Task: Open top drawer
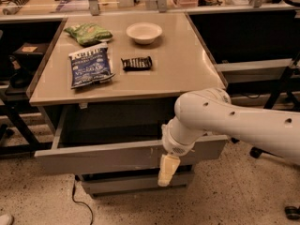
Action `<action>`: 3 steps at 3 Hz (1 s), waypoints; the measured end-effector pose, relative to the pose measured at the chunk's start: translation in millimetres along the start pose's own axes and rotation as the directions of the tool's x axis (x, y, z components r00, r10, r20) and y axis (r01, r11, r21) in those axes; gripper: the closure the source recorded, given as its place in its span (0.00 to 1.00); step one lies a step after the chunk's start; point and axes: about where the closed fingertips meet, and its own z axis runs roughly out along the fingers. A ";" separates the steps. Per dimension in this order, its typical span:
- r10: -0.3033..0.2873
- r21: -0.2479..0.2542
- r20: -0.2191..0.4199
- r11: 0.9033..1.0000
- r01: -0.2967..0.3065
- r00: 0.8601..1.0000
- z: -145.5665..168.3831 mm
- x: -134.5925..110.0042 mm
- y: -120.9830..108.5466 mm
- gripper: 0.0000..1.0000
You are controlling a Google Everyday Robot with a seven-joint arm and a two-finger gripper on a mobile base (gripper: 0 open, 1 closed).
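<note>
Top drawer (108,156): plain grey front, centre of frame.
Gripper (165,176): pale cream-yellow, lower centre, over grey drawer front.
Arm (234,121): white, small dark dots.
Surface (183,64): beige.
Chip bag (91,65): blue, white lettering.
Second bag (88,33): green.
Bowl (144,32): white.
Packet (137,63): black.
Floor (243,196): speckled beige.

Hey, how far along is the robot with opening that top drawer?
Mostly done: the top drawer stands pulled well out from under the tabletop, with its dark inside showing. In hand: the gripper hangs at the drawer front's lower edge, right of centre. Left: perhaps a little more pull, though I cannot tell whether the drawer has any travel left, then drawing the arm away.
</note>
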 end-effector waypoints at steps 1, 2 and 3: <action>-0.007 -0.023 -0.015 1.000 0.007 1.000 7.3 1.3 3.7 0.00; 0.016 -0.077 -0.044 0.997 -0.020 0.999 13.5 12.6 26.3 0.00; 0.017 -0.078 -0.044 0.997 -0.020 0.999 8.8 11.0 26.1 0.00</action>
